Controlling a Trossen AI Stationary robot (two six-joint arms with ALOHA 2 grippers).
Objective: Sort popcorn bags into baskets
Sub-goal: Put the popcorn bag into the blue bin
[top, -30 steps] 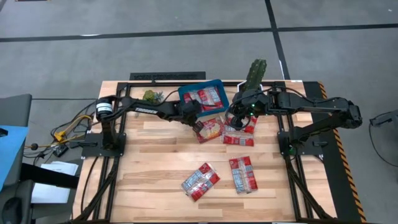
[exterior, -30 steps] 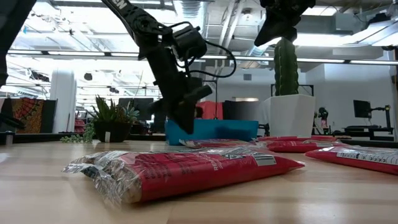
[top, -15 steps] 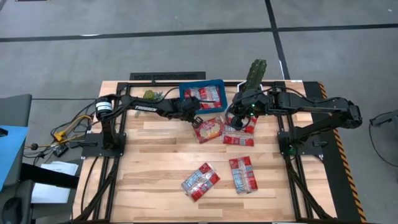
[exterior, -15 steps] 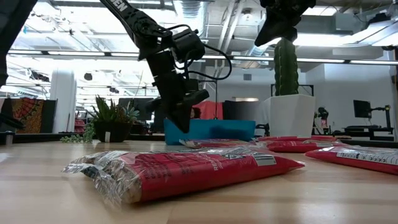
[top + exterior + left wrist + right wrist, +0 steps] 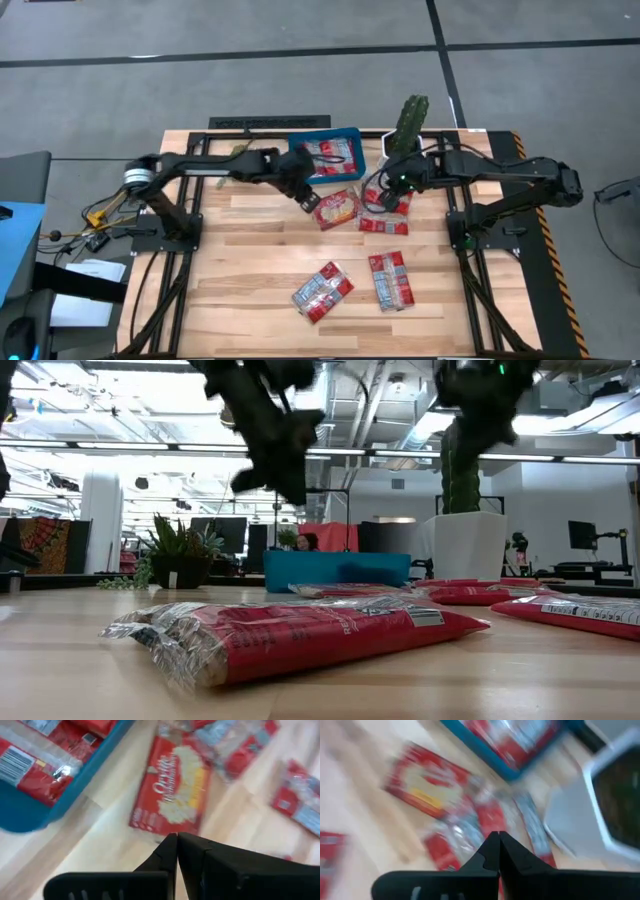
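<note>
Popcorn bags: two in the blue basket [image 5: 344, 133] at the table's far edge, three clustered just in front of it [image 5: 338, 208], two apart near the front [image 5: 322, 291]. Left gripper [image 5: 306, 200], fingers closed and empty, hangs beside the cluster; right gripper [image 5: 377, 195], likewise closed and empty, hangs above it beside the cactus pot [image 5: 409, 122].

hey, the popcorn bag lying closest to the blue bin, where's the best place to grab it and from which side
Probably from straight above, pinching the bag across its narrow width near the middle. It lies flat on the table, apart from the blue bin, with its long sides open. The left gripper is closest.
</note>
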